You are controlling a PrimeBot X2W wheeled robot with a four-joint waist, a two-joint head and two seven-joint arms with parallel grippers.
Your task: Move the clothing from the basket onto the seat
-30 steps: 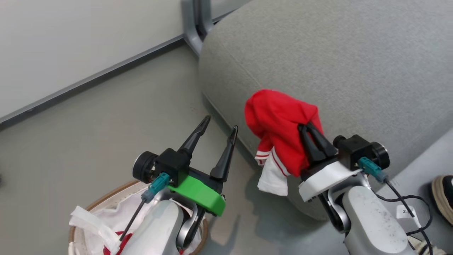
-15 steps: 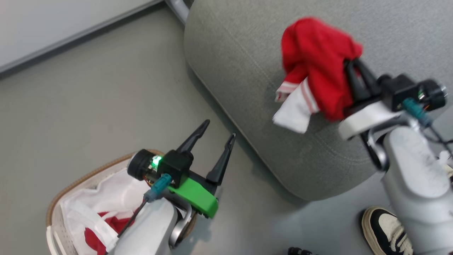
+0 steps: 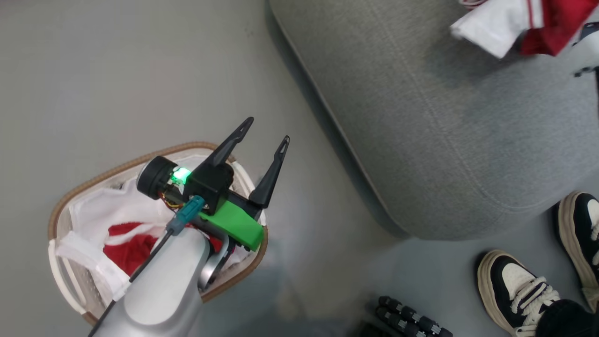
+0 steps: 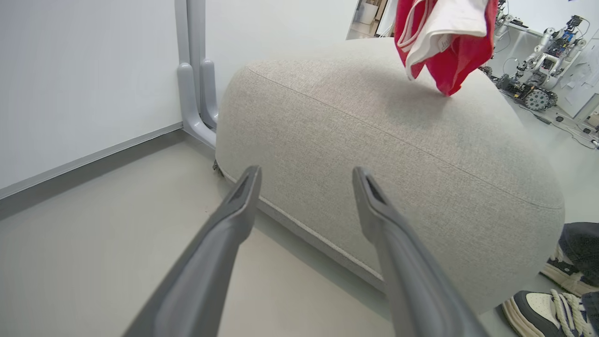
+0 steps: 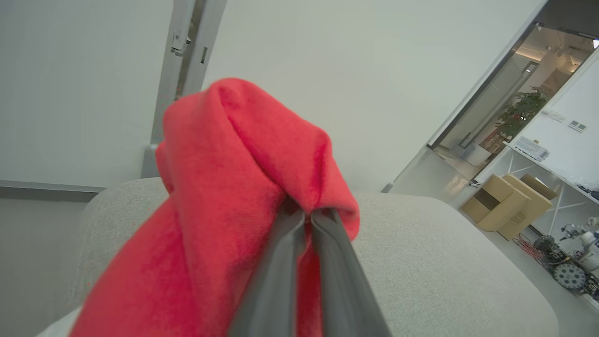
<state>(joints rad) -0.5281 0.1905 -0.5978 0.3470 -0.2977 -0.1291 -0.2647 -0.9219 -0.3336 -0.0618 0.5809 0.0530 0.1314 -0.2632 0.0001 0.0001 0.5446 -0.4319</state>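
My right gripper (image 5: 306, 215) is shut on a bright red garment (image 5: 224, 196), which bunches around its fingers. In the left wrist view this clothing (image 4: 444, 42) hangs over the top of the grey seat (image 4: 398, 140), white trim showing. In the head view it (image 3: 552, 23) sits at the top right above the seat (image 3: 444, 140). My left gripper (image 3: 266, 131) stands open and empty above the basket (image 3: 117, 164), whose brown rim and white liner show. More red clothing (image 3: 128, 250) lies inside the basket, partly hidden by my left arm.
A person's dark-and-cream shoes (image 3: 514, 290) stand on the grey floor at the lower right, close to the seat's front. A black ribbed part (image 3: 412, 320) lies at the bottom edge. A grey post (image 4: 194, 70) and white wall stand behind the seat.
The head camera has tilted down, shifting the whole picture. My right gripper has carried the red garment up and farther over the seat. My left gripper stays open above the basket.
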